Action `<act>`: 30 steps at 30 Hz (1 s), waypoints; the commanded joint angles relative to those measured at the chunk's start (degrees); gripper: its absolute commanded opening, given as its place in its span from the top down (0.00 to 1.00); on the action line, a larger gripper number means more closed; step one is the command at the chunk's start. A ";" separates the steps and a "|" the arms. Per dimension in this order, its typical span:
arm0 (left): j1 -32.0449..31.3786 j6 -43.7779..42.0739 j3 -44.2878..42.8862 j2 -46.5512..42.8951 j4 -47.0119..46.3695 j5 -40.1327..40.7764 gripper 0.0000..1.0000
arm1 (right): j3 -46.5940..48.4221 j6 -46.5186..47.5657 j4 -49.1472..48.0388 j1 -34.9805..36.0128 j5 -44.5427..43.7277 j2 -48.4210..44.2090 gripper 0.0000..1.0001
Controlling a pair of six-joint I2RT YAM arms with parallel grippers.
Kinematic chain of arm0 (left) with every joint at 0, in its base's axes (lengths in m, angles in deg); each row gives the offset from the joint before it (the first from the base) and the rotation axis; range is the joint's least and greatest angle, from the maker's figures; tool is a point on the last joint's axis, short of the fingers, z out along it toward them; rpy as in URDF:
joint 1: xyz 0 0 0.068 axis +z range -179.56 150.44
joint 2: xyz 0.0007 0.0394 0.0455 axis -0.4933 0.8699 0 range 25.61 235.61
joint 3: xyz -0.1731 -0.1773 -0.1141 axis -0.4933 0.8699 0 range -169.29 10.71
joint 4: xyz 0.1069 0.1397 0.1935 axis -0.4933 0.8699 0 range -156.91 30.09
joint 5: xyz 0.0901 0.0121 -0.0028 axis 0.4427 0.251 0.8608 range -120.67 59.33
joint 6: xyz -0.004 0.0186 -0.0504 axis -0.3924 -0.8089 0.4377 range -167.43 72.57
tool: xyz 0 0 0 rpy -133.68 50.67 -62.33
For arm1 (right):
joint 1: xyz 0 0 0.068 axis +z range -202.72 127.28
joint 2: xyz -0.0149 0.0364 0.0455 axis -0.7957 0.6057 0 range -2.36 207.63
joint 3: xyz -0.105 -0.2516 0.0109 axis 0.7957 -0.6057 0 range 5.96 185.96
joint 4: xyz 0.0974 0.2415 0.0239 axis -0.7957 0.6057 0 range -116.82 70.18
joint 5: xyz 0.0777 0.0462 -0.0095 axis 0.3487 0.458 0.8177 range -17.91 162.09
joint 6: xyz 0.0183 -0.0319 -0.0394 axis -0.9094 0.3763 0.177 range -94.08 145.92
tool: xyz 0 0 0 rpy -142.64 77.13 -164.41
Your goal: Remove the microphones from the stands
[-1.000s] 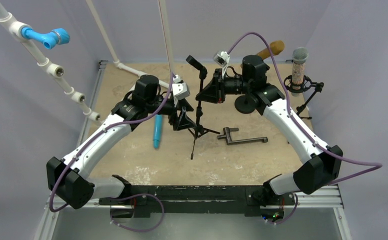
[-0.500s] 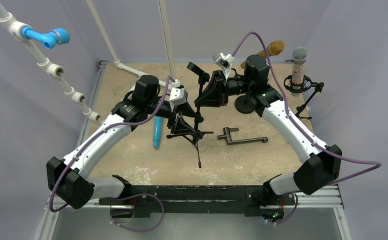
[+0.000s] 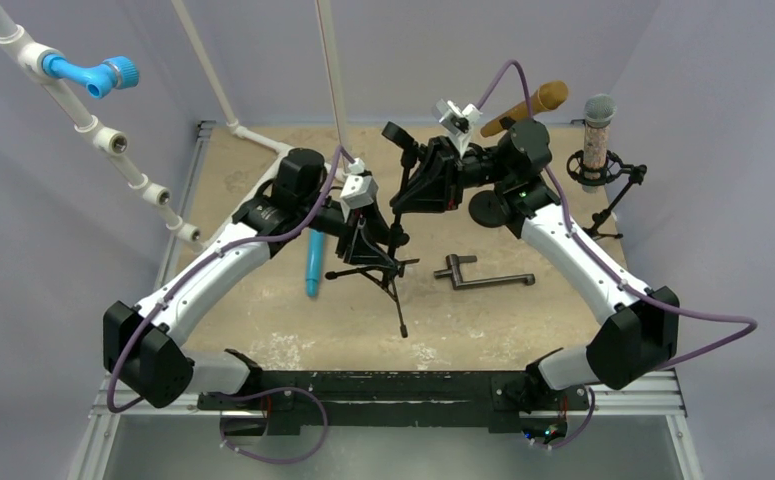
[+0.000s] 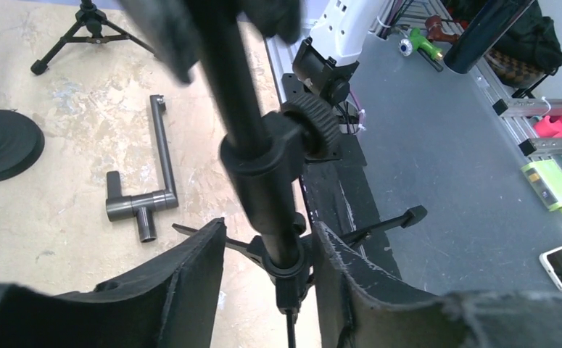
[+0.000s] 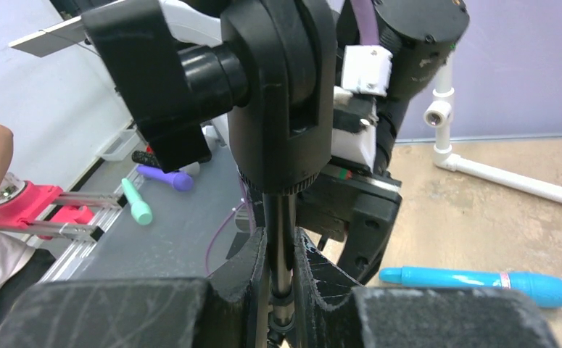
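Note:
A small black tripod mic stand (image 3: 397, 215) is held tilted in the air over the middle of the table, its clip head (image 3: 395, 133) empty. My right gripper (image 3: 418, 190) is shut on its thin upper pole, seen in the right wrist view (image 5: 281, 239) below the stand's clamp head (image 5: 278, 87). My left gripper (image 3: 368, 240) is open around the lower pole (image 4: 252, 145) just above the legs, with gaps on both sides (image 4: 269, 228). A brown microphone (image 3: 541, 98) sits on a round-base stand (image 3: 490, 208). A grey microphone (image 3: 597, 128) sits in a shock mount at right.
A blue microphone-like stick (image 3: 313, 262) lies left of the tripod, also in the right wrist view (image 5: 481, 279). A dark T-shaped pipe (image 3: 483, 276) lies right of it, also in the left wrist view (image 4: 158, 167). White PVC pipes (image 3: 263, 140) run along the back left.
The tripod stand has tilted and turned, its legs swinging toward the front. Both grippers moved with it; the right wrist rose and the left arm shifted right.

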 commanded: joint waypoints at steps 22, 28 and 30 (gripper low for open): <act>-2.60 7.84 0.27 3.26 -6.72 -4.44 1.00 | 0.59 3.30 3.72 -0.04 -2.17 -2.71 1.00; -2.49 11.52 1.08 1.54 -8.18 -0.61 1.00 | 6.66 25.95 35.02 0.04 -11.34 -3.90 0.78; -2.34 13.30 1.52 0.83 -9.41 0.73 1.00 | 7.34 27.83 38.16 0.04 -15.47 -4.37 0.59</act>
